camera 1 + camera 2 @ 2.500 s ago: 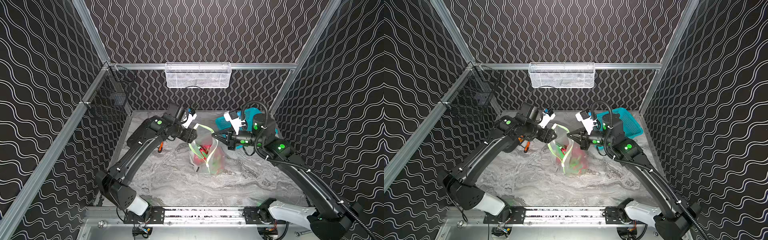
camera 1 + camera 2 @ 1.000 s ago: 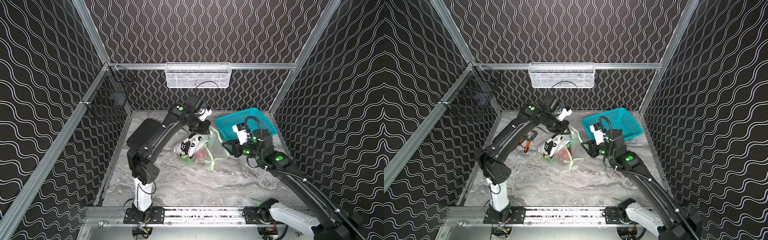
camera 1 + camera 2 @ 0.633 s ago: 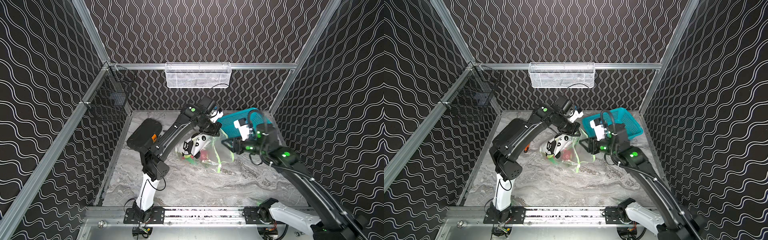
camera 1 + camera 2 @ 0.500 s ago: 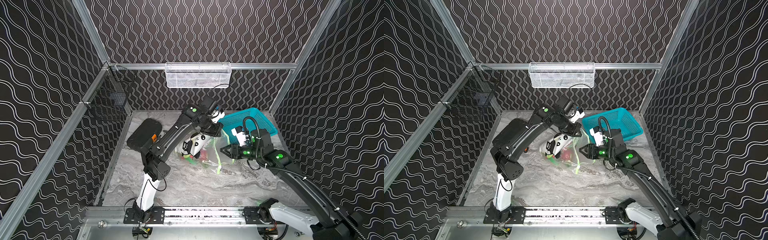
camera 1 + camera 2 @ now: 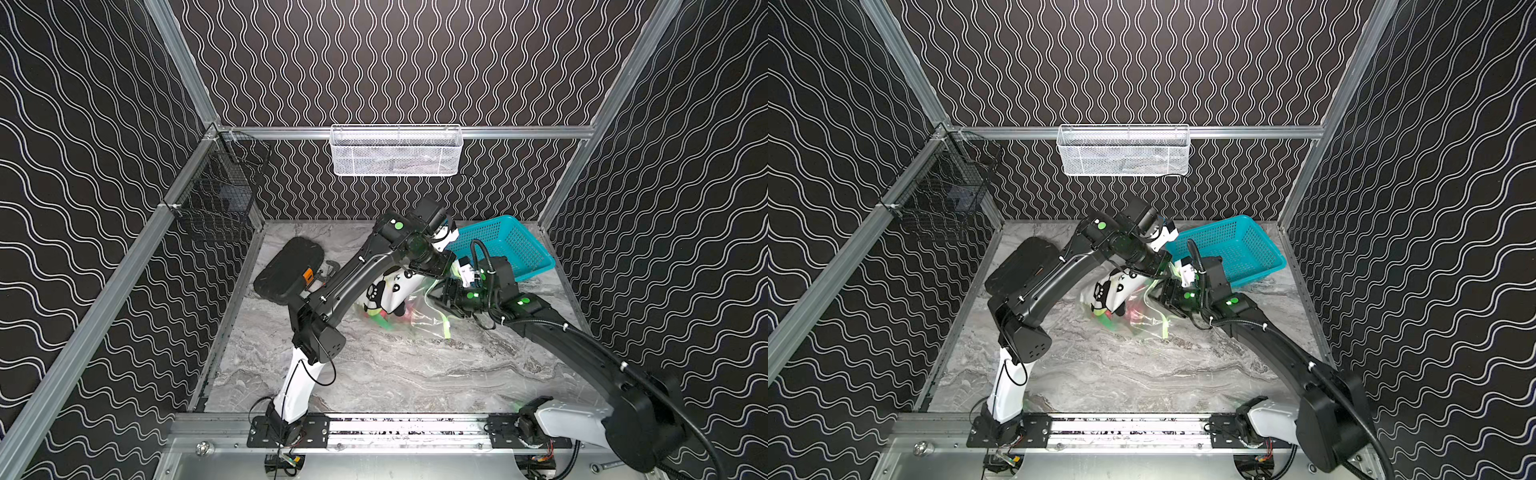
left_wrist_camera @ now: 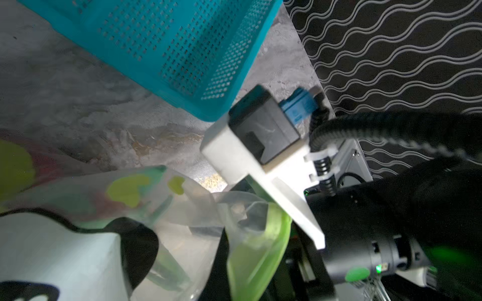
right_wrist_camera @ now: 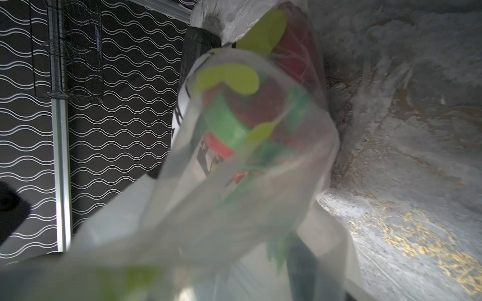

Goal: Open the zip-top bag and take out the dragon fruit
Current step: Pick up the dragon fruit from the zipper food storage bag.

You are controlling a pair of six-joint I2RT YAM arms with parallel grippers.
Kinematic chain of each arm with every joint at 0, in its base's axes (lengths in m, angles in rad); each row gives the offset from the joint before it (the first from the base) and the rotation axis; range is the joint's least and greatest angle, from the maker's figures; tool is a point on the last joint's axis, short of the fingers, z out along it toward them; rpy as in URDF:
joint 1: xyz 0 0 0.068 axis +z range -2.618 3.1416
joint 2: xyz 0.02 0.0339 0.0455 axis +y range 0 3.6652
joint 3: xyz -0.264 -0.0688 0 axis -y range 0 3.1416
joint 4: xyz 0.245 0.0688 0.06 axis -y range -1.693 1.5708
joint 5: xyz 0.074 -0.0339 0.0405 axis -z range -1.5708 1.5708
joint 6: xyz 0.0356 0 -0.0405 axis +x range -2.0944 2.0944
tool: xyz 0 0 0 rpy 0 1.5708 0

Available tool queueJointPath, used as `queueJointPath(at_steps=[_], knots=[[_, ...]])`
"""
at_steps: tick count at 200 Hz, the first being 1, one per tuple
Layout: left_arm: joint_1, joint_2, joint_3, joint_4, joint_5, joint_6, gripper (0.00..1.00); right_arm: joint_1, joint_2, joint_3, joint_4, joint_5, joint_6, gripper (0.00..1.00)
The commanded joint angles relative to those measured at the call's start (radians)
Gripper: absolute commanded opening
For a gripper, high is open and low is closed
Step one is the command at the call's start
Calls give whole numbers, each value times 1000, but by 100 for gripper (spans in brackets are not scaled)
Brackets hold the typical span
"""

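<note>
Since a second ago the right gripper [image 5: 437,298] has moved only a little at the mouth of the zip-top bag [image 5: 395,293]. The left gripper [image 5: 444,269] has carried the bag's top edge toward the teal basket.

In both top views the bag hangs from the left gripper [image 5: 1158,266], which is pressed together on its upper edge. The bag's lower part lies on the table [image 5: 395,374]. Red dragon fruit [image 5: 409,309] shows through the clear plastic, inside the bag beside the panda print. The right gripper [image 5: 1160,297] sits against the bag's open side; its jaws are partly spread.

In the left wrist view the green zip strip [image 6: 258,250] curls up close, with the basket [image 6: 169,39] behind it and the right arm just beside it.

In the right wrist view blurred plastic fills most of the frame. The red and green of the dragon fruit [image 7: 260,109] show inside the bag [image 7: 221,208], and the table [image 7: 417,130] lies alongside. No fingers can be made out.
</note>
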Motion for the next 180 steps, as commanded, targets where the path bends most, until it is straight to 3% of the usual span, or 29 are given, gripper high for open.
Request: queueJointPath(at_steps=[1,32,86,95,141,180], knots=[[-10,3,10,67,47,-23,0,2,52,22,155,23,104,67],[-11,9,4,107,35,-45,0,1,81,-18,193,107,157,65],[-11,42,31,111,50,-52,0,-4,175,-6,318,144,181,59],[-11,44,39,112,52,-52,0,-4,194,-1,331,141,181,54],[12,39,36,99,41,-34,0,-7,236,46,337,133,146,0],[60,14,24,92,1,-2,0,-9,139,186,59,186,-13,0]])
